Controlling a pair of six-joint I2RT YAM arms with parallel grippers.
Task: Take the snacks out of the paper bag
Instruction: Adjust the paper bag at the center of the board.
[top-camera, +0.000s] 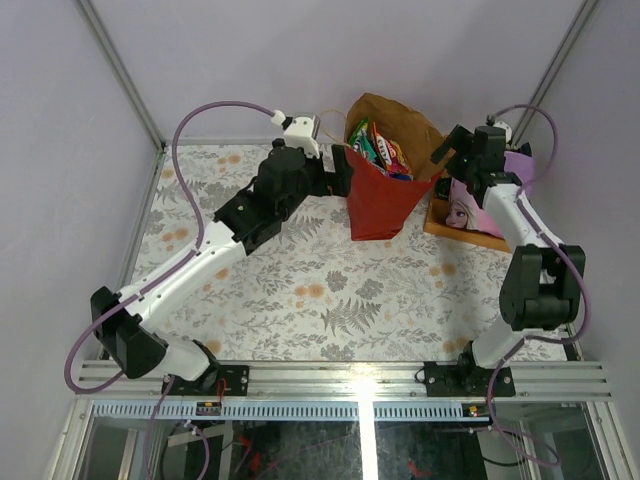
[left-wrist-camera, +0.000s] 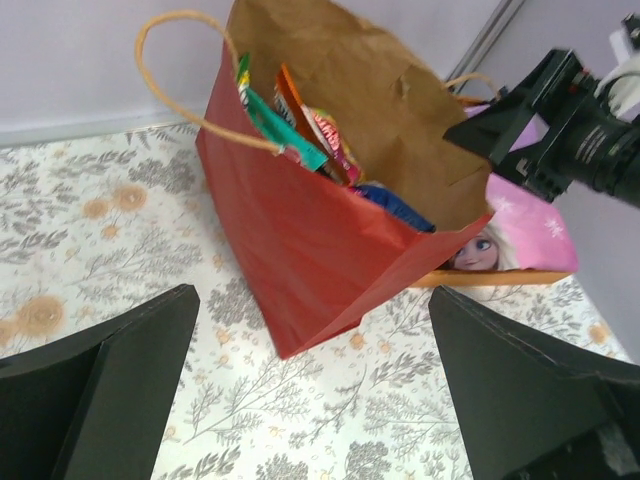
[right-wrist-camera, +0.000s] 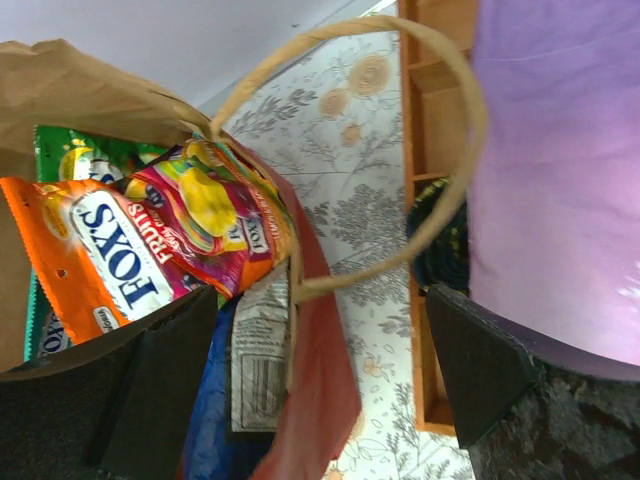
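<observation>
Outward from the near edge, across the floral table (top-camera: 330, 300): reaches diagonally from the near left corner with the left gripper (left-wrist-camera: 320, 400), jaws spread wide and nothing between them, set just left of the paper bag (left-wrist-camera: 300, 250) and facing its red wall, apart from it. Climbs from the near right to the right gripper (right-wrist-camera: 320, 380), likewise fully spread and empty, hanging over the bag's right rim, with one thin handle loop (right-wrist-camera: 440, 200) arching just ahead of the fingers (right-wrist-camera: 150, 390) — touching or not, cannot tell.

Farther on, at the far middle of the table, stands the bag itself: upright, red outside, brown within, mouth open. Holds the snacks (top-camera: 380, 150) bunched inside and poking above the rim — an orange FOX'S packet (right-wrist-camera: 100, 260), a purple-and-yellow fruit packet (right-wrist-camera: 210, 215) just right of it, green behind, a blue pack (right-wrist-camera: 210, 420) lower down.

Just right of the bag, at the far right: a wooden tray (top-camera: 440, 225) carrying a lilac bag (left-wrist-camera: 530, 235) with a cartoon face.
</observation>
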